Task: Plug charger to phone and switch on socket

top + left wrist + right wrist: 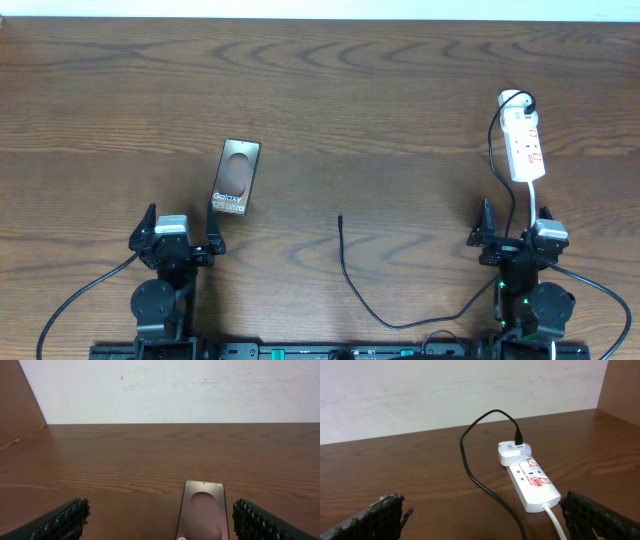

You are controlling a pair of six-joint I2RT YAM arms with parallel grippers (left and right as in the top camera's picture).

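Note:
The phone [236, 177] lies flat left of centre, brown-black face up with white lettering; it also shows in the left wrist view [202, 512], just ahead of my open, empty left gripper [181, 232] [160, 519]. The charger cable [352, 285] runs across the table; its slim plug tip [340, 217] lies free at centre. Its other end loops into the white plug [513, 452] on the socket [524, 145] [532, 482] at the right. My right gripper [513, 232] [482, 515] is open and empty, just short of the socket.
The socket's white cord [556, 522] runs back toward the right arm base. A pale wall [170, 390] stands beyond the table's far edge.

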